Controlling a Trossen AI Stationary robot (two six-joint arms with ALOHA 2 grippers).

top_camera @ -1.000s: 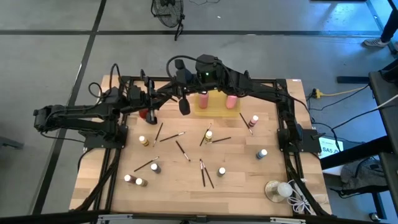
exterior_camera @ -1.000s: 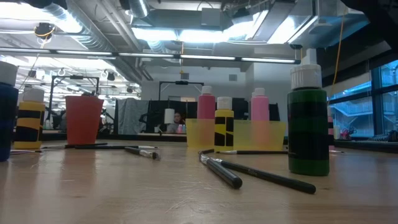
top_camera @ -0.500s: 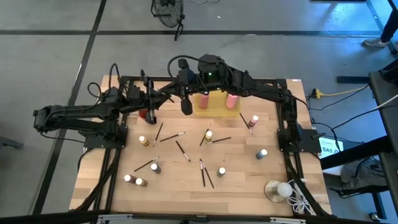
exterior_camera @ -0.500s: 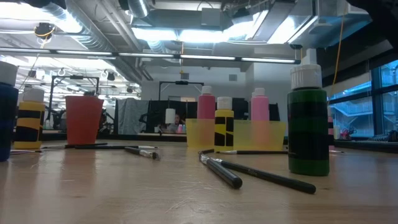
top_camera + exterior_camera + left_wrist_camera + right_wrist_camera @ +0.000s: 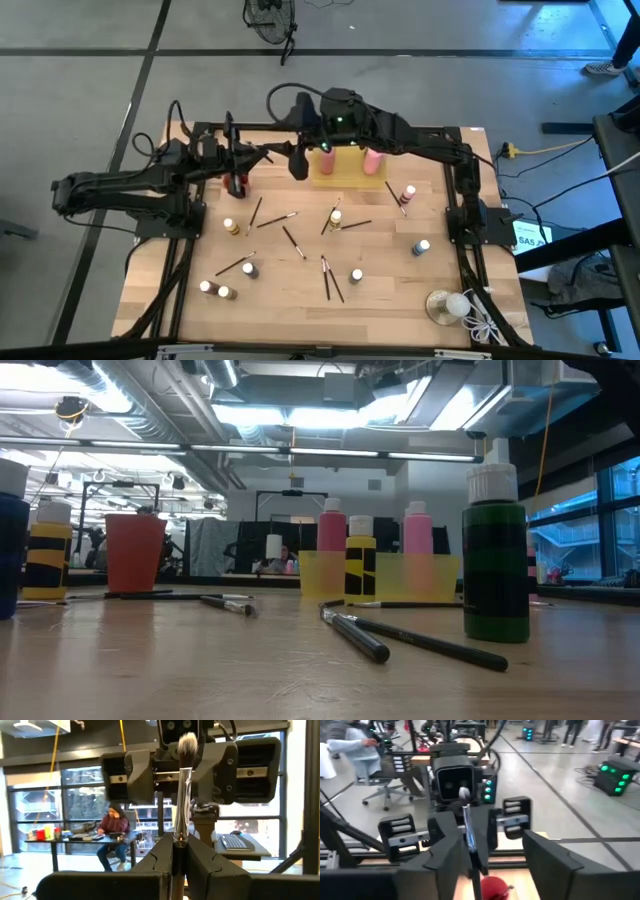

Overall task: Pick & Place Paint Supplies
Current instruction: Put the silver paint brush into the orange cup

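Step in hand: a handover in mid-air is taking place; the left claw [image 5: 178,857] is clamping the thin dark-handled, pale-bristled paintbrush [image 5: 183,790] upright, while the right claw [image 5: 490,865] is standing spread on either side of it, gripping nothing.
Brush position: it is sitting above the far left part of the wooden counter [image 5: 380,290], high over the red plastic cup [image 5: 492,886].
Next move, as a judgement: the left arm seems to need to lower the brush into the red cup, with the right claw backing clear first.
Left arm pose: it is reaching from the left edge toward the far side, claw [image 5: 240,160] high above the cup.
Right arm pose: it is stretching along the far edge, claw [image 5: 298,155] facing the left one.
Other supplies: white-capped paint bottles [image 5: 423,246] and more brushes [image 5: 330,280] are lying scattered; two pink bottles [image 5: 372,161] are standing in the yellow translucent tray [image 5: 345,172].
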